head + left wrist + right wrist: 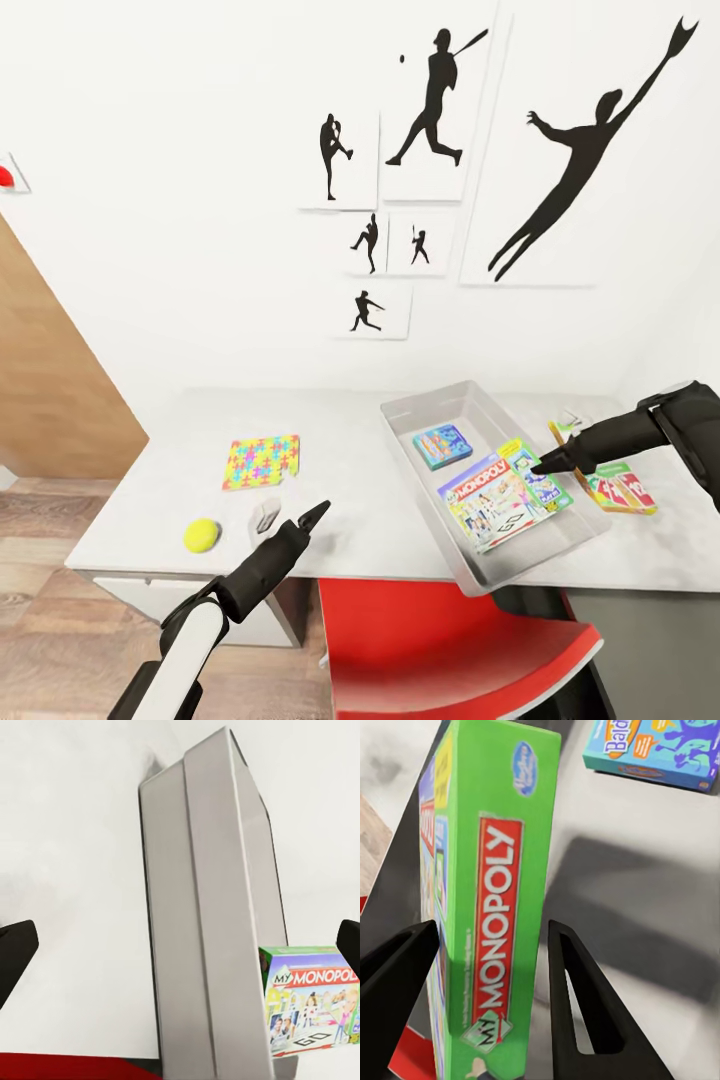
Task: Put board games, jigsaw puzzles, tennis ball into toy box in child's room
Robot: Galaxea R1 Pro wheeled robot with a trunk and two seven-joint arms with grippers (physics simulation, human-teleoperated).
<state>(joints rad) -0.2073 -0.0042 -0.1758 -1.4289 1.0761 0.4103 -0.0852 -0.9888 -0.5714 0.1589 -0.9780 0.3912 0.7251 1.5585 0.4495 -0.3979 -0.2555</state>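
The grey toy box (408, 436) sits on the table (340, 425), right of centre. Inside it lie a blue board game (442, 445) and the green-edged Monopoly board game (498, 500), which leans against the box's right wall. My right gripper (545, 465) is shut on the Monopoly's green edge (502, 892), one finger on each face. A Skip-Bo board game (622, 490) lies on the table just right of the box. One jigsaw puzzle (262, 460) and the tennis ball (201, 535) rest on the table's left part. My left gripper (315, 515) hovers open near the table's front edge, facing the toy box's side (202, 907).
A red chair (450, 650) is tucked under the table's front edge, below the toy box. A small grey object (265, 518) stands beside my left arm. A brown door (50, 380) is at the left, and wood-plank floor lies below it.
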